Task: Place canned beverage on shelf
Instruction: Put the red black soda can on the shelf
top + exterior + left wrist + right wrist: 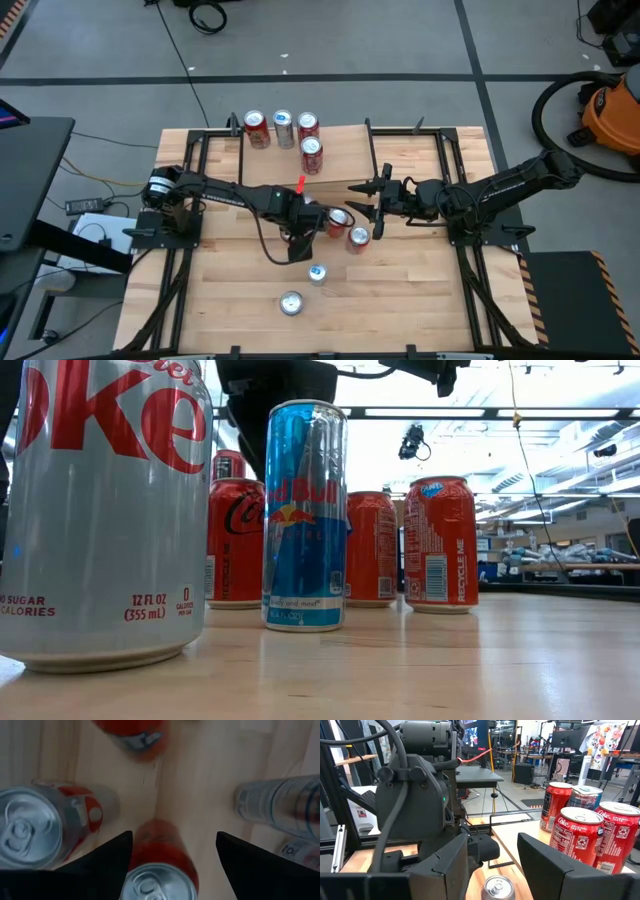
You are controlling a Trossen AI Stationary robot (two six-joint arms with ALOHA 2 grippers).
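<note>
The shelf (345, 160) stands at the table's far middle with several cans on its wood top, among them a red one (312, 153). My left gripper (174, 834) points down, open. Its fingers stand on either side of an upright red can (160, 870), which stands on its base on the table. In the high view the gripper (305, 228) hides this can. In the low view the same can (235, 540) stands under the dark gripper. My right gripper (355, 197) hovers level near the shelf's front edge, open and empty (492, 840).
Two more red cans (338, 220) (358, 238) stand just right of my left gripper. A slim blue can (317, 272) and a silver cola can (291, 302) stand nearer the front edge. Black frame rails (190, 170) run along both sides of the table.
</note>
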